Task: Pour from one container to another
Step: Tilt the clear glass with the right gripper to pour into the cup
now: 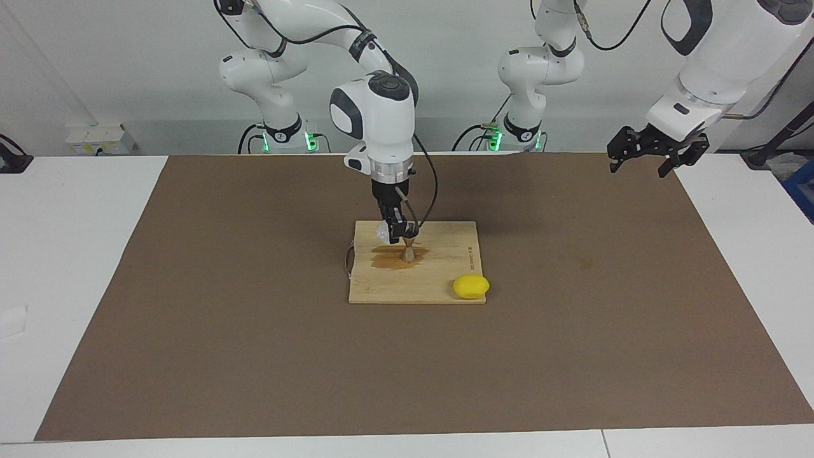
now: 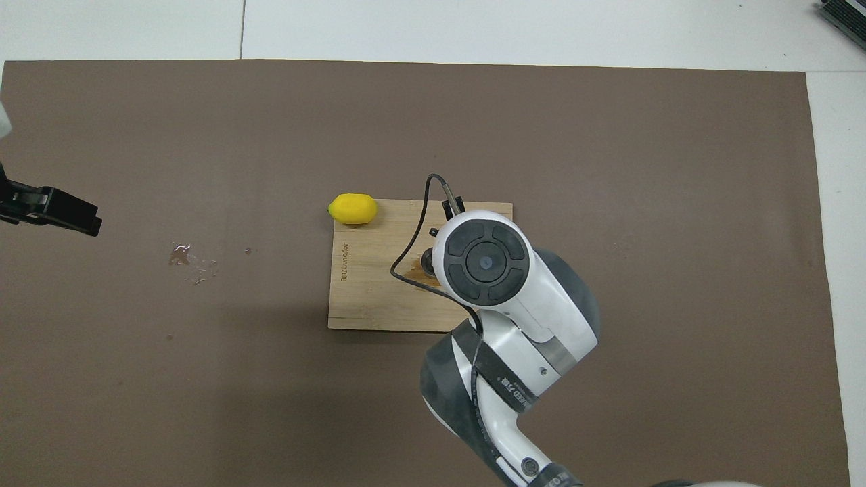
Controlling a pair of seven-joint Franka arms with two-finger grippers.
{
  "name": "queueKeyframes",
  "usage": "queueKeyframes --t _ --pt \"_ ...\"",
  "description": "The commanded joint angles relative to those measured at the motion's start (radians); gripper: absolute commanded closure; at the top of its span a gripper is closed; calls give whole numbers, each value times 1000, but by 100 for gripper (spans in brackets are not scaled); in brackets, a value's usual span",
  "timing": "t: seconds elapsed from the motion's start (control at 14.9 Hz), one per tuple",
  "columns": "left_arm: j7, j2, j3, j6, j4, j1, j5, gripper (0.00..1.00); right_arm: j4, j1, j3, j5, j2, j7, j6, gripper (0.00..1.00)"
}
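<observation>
One small clear squat cup (image 1: 384, 231) is clamped in the right gripper (image 1: 394, 234) — jaws tight on it, tipped against the one silvery hourglass-shaped metal jigger (image 1: 408, 250), which stands on a wet stain mid-way along the single pale wooden cutting board (image 1: 445, 280). One yellow lemon (image 1: 471, 287) lies at the board's corner. The left gripper (image 1: 650, 147) moves — jaws wide, holding nothing — over the brown mat (image 1: 254, 356) on the desk.

The right arm reaches over the table's middle, its wrist pointing steeply down and its black right gripper (image 1: 395, 234) closed tight. The left arm moves inward, raised, at its own end, its black left gripper (image 1: 648, 149) spread wide.
</observation>
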Motion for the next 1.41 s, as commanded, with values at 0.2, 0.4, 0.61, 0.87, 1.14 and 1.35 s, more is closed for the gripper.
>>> queueKeyframes --t 0.2,0.4,0.61,0.87,1.14,1.35 --pt "-35 -38 3 85 -73 -12 -13 0 4 19 0 -96 -13 35 -31 100" --pt "-33 -31 5 134 -63 -27 8 0 4 30 0 -123 -15 35 -33 100" --pt "-119 -32 3 154 -70 -76 10 0 4 34 0 -143 -16 35 -42 100" --pt "-127 -34 3 151 -66 -77 10 0 1 44 2 -177 -24 33 -45 100" --pt "-130 -35 2 156 -72 -64 8 0 10 36 2 -159 -15 30 -37 100" --pt "-133 -37 0 155 -73 -63 5 0 19 27 2 -105 -10 28 -39 100"
